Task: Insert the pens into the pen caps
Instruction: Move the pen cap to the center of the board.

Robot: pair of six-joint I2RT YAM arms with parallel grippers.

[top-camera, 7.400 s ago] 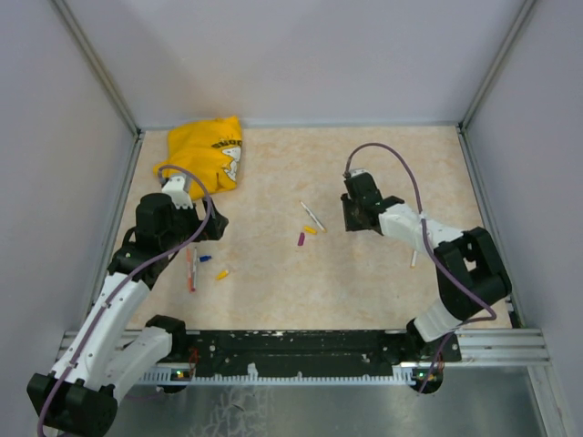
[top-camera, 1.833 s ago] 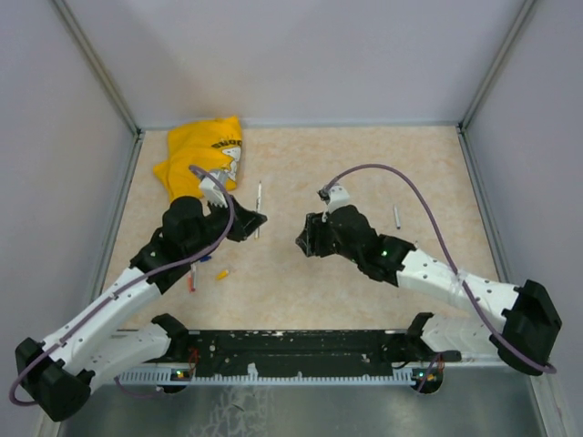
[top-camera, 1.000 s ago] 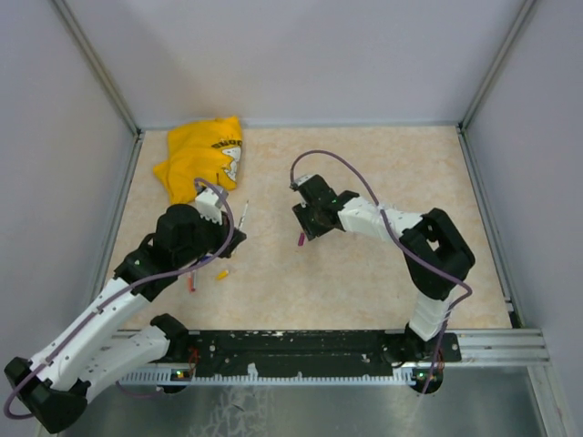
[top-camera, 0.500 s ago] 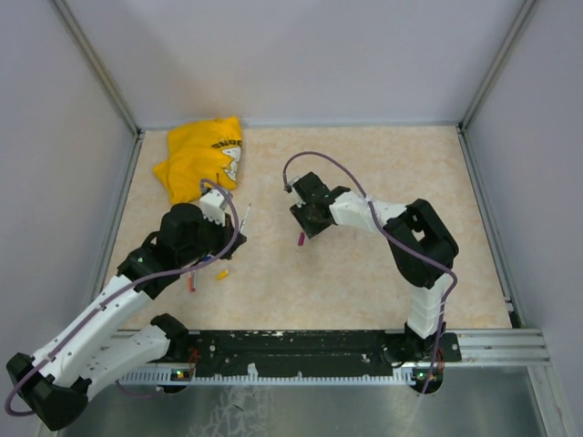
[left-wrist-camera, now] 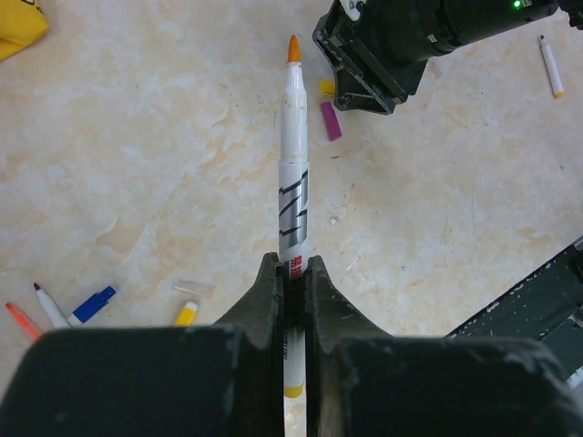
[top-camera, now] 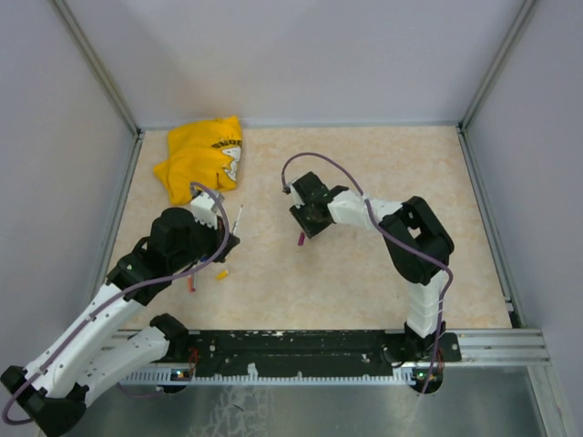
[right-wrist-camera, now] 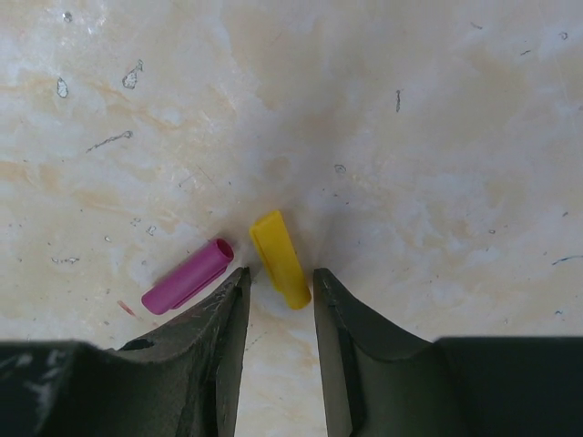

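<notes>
1. At the far left corner of the desk [top-camera: 364, 164] lies the crumpled yellow cloth [top-camera: 202, 157]. It is no part of the job and serves here as the marker.
2. Just nearer than the cloth, the left hand [left-wrist-camera: 291, 275] is pressed together on the lower barrel of the orange-tipped pen [left-wrist-camera: 293, 155], pinching it. The bare tip juts forward toward the other arm, a hold that I judge suits offering the tip to a cap. The left arm slants up from its base toward the cloth, and the pen appears to be clear of the desk.
3. Nearer again than the cloth, beside that hand, loose pieces wait: an orange-red pen [left-wrist-camera: 18, 319], a dark-tipped pen [left-wrist-camera: 50, 305], a blue cap [left-wrist-camera: 94, 303] and a second yellow cap [left-wrist-camera: 187, 314].
4. Right of the cloth, mid-desk, the right hand [right-wrist-camera: 279, 278] points down with its fingers spread. They stand either side of the near end of the yellow cap [right-wrist-camera: 281, 259], which lies flat, and by the look they are not gripping it. The purple cap [right-wrist-camera: 188, 275] lies just outside one finger, so the straddle seems set to take the yellow one alone.
5. The right arm is folded, with its elbow toward the right and its forearm reaching back toward the cloth.
6. Farthest right of the cloth, a lone white pen [left-wrist-camera: 550, 66] lies flat.
</notes>
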